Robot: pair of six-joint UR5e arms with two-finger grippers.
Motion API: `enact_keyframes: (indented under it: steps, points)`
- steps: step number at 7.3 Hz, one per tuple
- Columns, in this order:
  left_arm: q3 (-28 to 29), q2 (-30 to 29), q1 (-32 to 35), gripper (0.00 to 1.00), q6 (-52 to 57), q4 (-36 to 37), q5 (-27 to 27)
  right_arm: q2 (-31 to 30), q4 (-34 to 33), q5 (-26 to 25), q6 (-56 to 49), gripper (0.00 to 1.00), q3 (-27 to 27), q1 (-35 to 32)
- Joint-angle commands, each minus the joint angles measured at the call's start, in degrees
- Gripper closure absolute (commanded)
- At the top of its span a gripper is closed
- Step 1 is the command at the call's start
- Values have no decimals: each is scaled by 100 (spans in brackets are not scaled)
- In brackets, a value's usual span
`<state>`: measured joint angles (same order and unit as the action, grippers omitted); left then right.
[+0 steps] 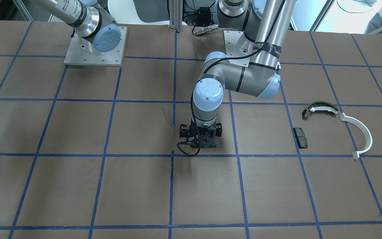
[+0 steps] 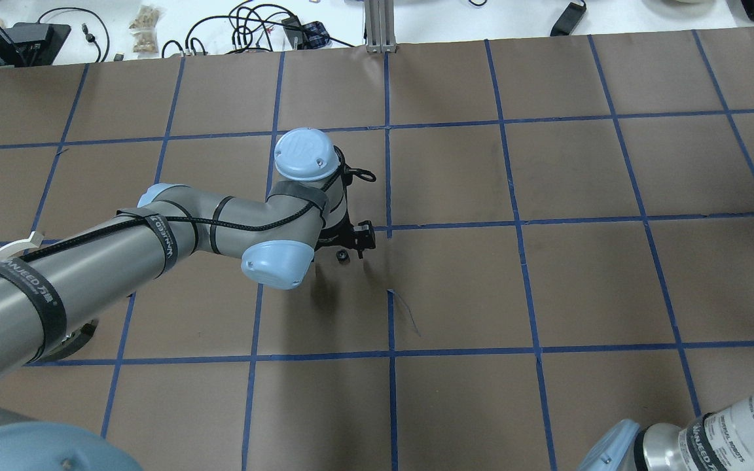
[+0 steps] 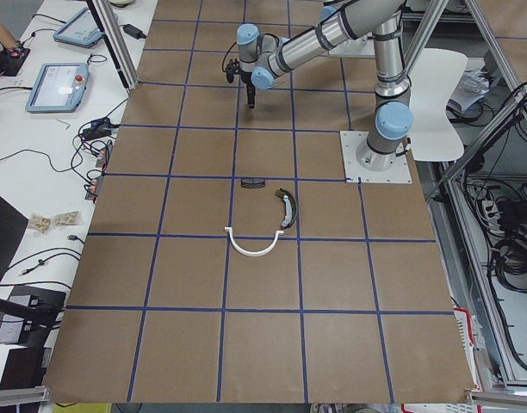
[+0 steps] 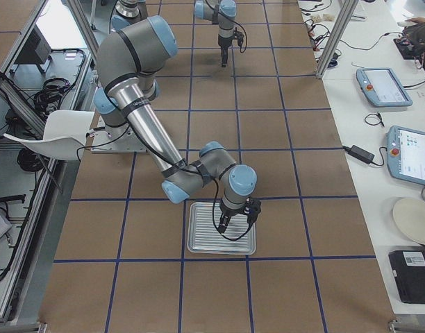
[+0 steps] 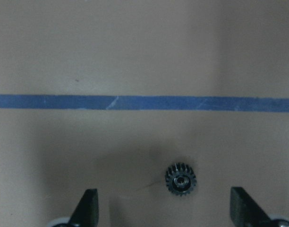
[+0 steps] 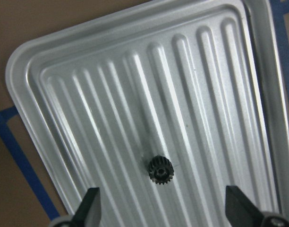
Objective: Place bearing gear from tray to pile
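Since the gear [image 6: 159,170] is so tiny and lies flat on the bumpy tray [image 6: 215,85], my right gripper [image 6: 162,208] could miss it or pinch only its teeth. Then it might pop out and roll away. It is black and round, with little teeth all around and a hole in the middle. It sits near the middle of the tray, right under my right gripper, which is wide open with nothing in it. The tray is shiny, so the gear could slide when I touch it. My left gripper [image 5: 165,208] is wide open too and holds nothing. It hangs over another gear [image 5: 181,178] that lies on the brown table [image 1: 78,186], near a blue line [image 5: 144,102]. That gear is closer to one finger than the other, so a grab there could push it sideways. The pile [image 3: 252,182] is well apart from both gears: a black pad [image 1: 300,137], a shoe [image 1: 320,109] and a white arc [image 1: 369,137]. I think a loose hold on that long trip could drop the gear.
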<state>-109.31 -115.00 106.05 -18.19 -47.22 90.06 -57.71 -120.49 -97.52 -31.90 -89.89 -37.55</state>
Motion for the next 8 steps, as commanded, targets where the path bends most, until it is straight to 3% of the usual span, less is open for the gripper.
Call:
enact_keyframes:
  steps: [1,2,3,4,7,8]
  points:
    - [15,-137,73,22,-123,222,3,93,-18,-4,34,31,-28,2]
    - [15,-137,74,53,-123,213,20,102,-18,-4,17,41,-29,2]
    - [15,-128,74,80,-106,213,20,111,-18,5,8,42,-3,2]
    - [15,-120,74,99,-79,213,20,146,-18,5,34,42,15,2]
    - [76,134,4,100,-9,38,29,243,-159,5,43,42,15,2]
    - [225,318,-145,100,35,-406,81,260,-159,5,52,42,-2,2]
